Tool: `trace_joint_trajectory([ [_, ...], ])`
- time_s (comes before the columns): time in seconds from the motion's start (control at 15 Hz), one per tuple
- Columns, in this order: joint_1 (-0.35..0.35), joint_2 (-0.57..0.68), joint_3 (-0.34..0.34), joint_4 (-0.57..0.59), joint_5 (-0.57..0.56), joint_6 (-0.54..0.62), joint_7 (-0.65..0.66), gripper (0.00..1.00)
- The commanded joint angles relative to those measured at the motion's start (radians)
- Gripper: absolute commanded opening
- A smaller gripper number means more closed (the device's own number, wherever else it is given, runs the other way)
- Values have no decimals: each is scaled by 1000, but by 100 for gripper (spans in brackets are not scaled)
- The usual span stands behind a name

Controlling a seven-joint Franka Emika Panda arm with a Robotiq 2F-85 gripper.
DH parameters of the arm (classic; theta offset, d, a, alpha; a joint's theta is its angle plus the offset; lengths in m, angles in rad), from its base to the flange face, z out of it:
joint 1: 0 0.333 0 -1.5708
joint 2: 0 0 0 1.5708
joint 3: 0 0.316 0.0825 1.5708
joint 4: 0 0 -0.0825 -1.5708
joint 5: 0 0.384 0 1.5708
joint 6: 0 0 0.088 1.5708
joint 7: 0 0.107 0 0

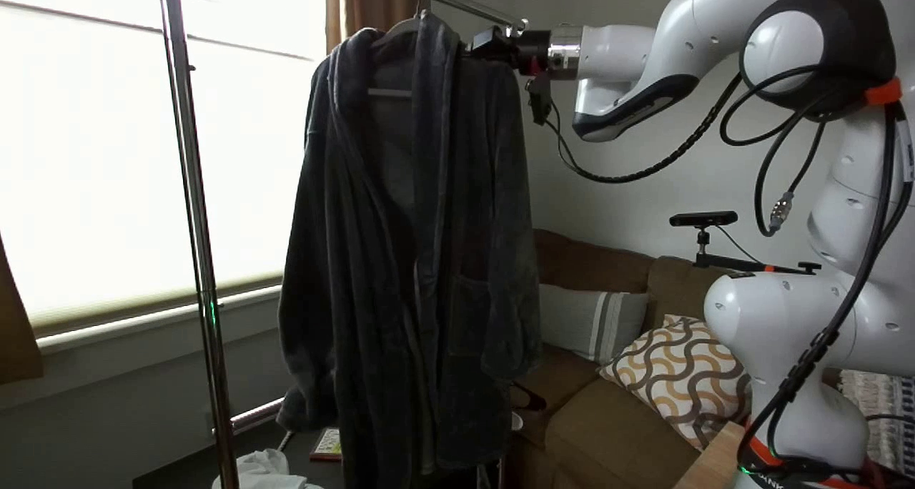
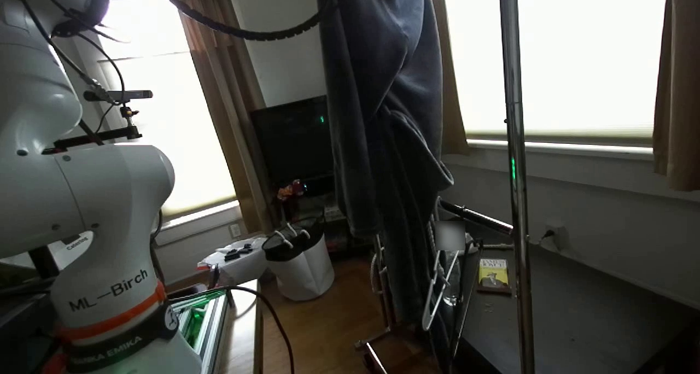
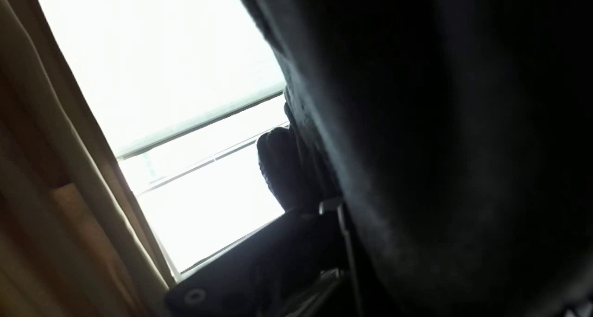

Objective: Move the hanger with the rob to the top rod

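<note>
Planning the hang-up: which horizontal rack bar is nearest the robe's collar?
The top rod, passing above the collar; the lower bar sits far below it.

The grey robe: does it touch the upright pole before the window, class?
Apart: in an exterior view, window and wall show between the robe and the upright pole.

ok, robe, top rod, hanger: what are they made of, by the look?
Robe: likely plush fleece, matte; thick soft folds, little shine.
Top rod: metal, polished, maybe chromed; bright reflections run along it.
Hanger: perhaps dull plastic, since its slim pale crossbar shows no glint; mostly covered, so wood is possible.
</note>
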Motion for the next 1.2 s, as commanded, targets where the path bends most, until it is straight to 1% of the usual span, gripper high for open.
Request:
trace_joint_trajectory([
  [0.0, 12, 11, 3, 18, -35, 20, 31, 34],
  [0.07, 10, 28, -1, 10, -34, 20, 17, 39],
  [0.13, 9, 48, -14, -3, -35, 42, -7, 48],
  [0.2, 86, 47, -74, -16, -67, 4, -69, 55],
  [0.27, 132, 49, -116, -29, -97, 11, -117, 64],
  [0.33, 229, 43, -190, -56, -121, 16, -194, 71],
  [0.4, 131, 55, -77, -35, -85, 15, -239, 77],
  [0.47, 179, 59, -100, -55, -68, 14, -313, 86],
  [0.6, 177, 90, -89, -87, 1, 14, -457, 100],
  [0.67, 156, 129, -81, -120, 59, 15, -523, 100],
  [0.73, 107, 193, -73, -170, 142, 17, -550, 100],
  [1.0, 6, 381, -73, -319, 365, 17, -583, 100],
  [1.13, -65, 487, -73, -399, 429, 19, -567, 100],
])
